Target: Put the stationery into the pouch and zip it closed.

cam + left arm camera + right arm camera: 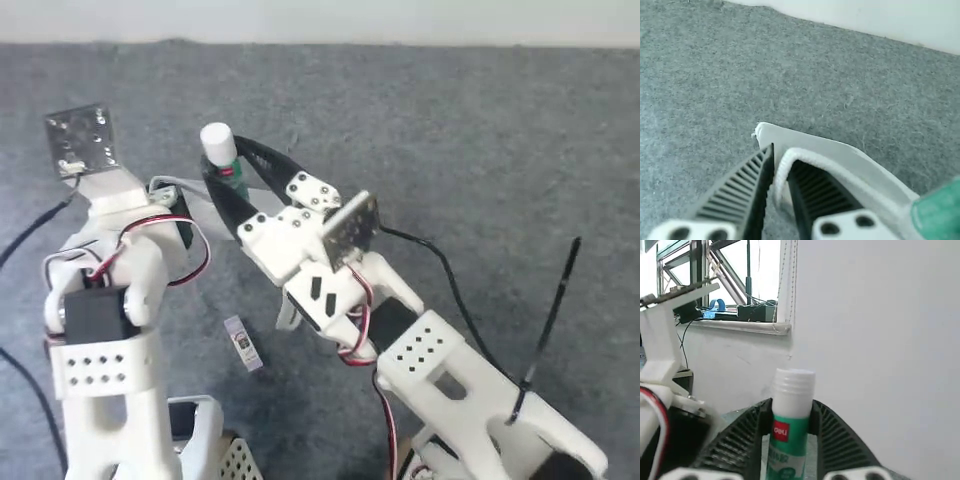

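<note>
Glue stick (787,432) stands upright, white cap on top, clamped between the fingers of the right gripper (790,407) over the far middle of the grey tabletop (450,130). Just left of it, the left gripper (779,160) is clenched on the white edge of the pouch (840,152). A small block (243,343) lies nearer, between the two arms.

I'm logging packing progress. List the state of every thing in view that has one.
glue stick: capped, upright, clamped in the right gripper.
pouch: one edge pinched by the left gripper; looks open.
small item: lying loose on the mat, outside the pouch.
right gripper: shut on glue stick.
left gripper: shut on pouch.
</note>
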Robot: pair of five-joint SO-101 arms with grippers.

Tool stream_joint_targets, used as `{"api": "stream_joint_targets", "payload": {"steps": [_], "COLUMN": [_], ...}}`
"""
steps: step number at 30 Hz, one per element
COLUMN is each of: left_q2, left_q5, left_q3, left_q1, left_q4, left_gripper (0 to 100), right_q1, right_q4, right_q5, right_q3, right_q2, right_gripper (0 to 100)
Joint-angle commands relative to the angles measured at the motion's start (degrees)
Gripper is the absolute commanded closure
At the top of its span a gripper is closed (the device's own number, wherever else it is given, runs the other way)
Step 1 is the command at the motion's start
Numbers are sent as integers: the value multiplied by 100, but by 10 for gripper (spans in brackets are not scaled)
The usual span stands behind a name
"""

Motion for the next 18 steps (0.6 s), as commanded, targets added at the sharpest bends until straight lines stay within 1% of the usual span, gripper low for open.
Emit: {"api": "stream_joint_targets", "payload": {"steps": [1,4,9,18], "left_q2": [-9,-9,-9,-9], "left_q5": [114,114,114,114], "left_q3": [-48,-48,-48,-40], "left_q1": [-44,-44,-44,-44], "left_q4": [-229,-229,-220,-220], "left_gripper": [990,990,990,990], "right_q1": [-22,-4,-40,-119], "right_q4": [13,259,277,145], "right_q5": [9,9,-9,-44], "right_q3": [237,316,642,774], "right_q2": [-514,-998,-1578,-1587], "right_gripper": [992,992,992,992]}}
